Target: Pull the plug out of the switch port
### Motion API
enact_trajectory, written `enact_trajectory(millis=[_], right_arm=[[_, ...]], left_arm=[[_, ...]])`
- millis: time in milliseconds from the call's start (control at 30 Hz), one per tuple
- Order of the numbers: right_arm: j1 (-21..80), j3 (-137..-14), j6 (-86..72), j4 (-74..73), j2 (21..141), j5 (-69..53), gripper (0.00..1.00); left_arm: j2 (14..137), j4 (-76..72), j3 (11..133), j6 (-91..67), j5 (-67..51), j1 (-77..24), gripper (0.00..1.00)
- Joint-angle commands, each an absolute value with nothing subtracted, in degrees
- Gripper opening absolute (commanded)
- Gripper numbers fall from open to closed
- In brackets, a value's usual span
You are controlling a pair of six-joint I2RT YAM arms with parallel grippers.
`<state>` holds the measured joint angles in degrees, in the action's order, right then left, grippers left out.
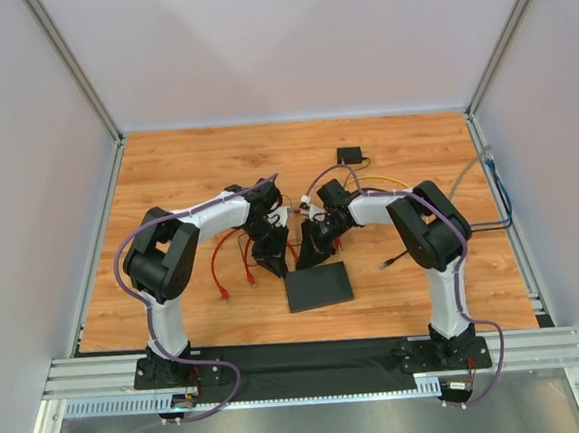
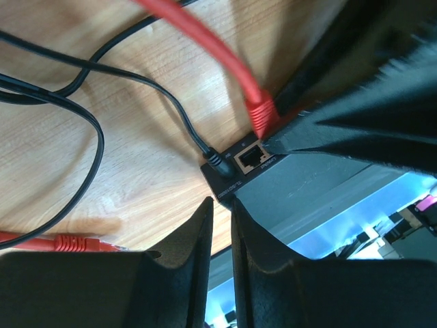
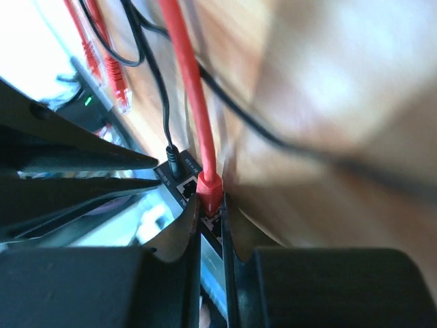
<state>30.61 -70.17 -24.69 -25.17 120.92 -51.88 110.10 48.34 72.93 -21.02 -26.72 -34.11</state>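
Observation:
The switch (image 1: 318, 286) is a flat black box lying near the table's front. A red plug (image 3: 209, 188) on a red cable sits in a port on its far edge, beside an empty port (image 2: 251, 157) and a black power plug (image 3: 173, 156). My right gripper (image 3: 211, 203) points down at that edge, shut on the red plug with a fingertip against each side. My left gripper (image 2: 221, 203) stands at the switch's far left corner (image 2: 225, 186). Its jaws are a narrow slit apart with nothing between them. In the top view the two grippers (image 1: 271, 258) (image 1: 308, 253) meet over the switch's far edge.
Loose red cables (image 1: 220, 272) lie left of the switch, one spare plug (image 2: 68, 241) close to my left fingers. Black cables (image 2: 82, 102) loop across the wood. A small black cube (image 1: 350, 155) sits at the back, with a yellow cable (image 1: 387, 179) near it.

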Motion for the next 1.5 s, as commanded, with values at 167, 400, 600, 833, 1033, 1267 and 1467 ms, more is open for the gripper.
enact_trajectory(millis=[167, 400, 600, 833, 1033, 1267, 1467], right_arm=[[32.0, -61.2, -33.8, -11.1, 109.9, -26.4, 0.00], [32.0, -60.7, -37.9, -7.2, 112.0, -33.9, 0.00], [32.3, -61.6, -39.6, -7.6, 112.9, -35.0, 0.00], [32.8, -62.3, -39.7, -7.6, 114.4, -37.3, 0.00], [32.9, -61.6, -40.4, -6.3, 114.9, -39.0, 0.00], [32.8, -62.9, -40.0, -6.8, 116.8, -41.5, 0.00], [32.8, -65.7, -35.5, -16.2, 114.5, -28.4, 0.00]], left_arm=[[111.0, 48.8, 74.7, -20.0, -26.5, -34.3, 0.24], [109.7, 48.1, 74.8, -19.2, -28.5, -34.2, 0.24], [105.0, 46.0, 75.1, -18.5, -29.8, -34.1, 0.24], [105.5, 42.8, 74.9, -19.2, -34.0, -34.3, 0.22], [113.5, 46.7, 76.6, -18.4, -34.6, -34.4, 0.23], [115.7, 51.8, 76.7, -16.9, -29.8, -34.4, 0.23], [116.0, 52.4, 74.4, -17.6, -28.1, -34.4, 0.23]])
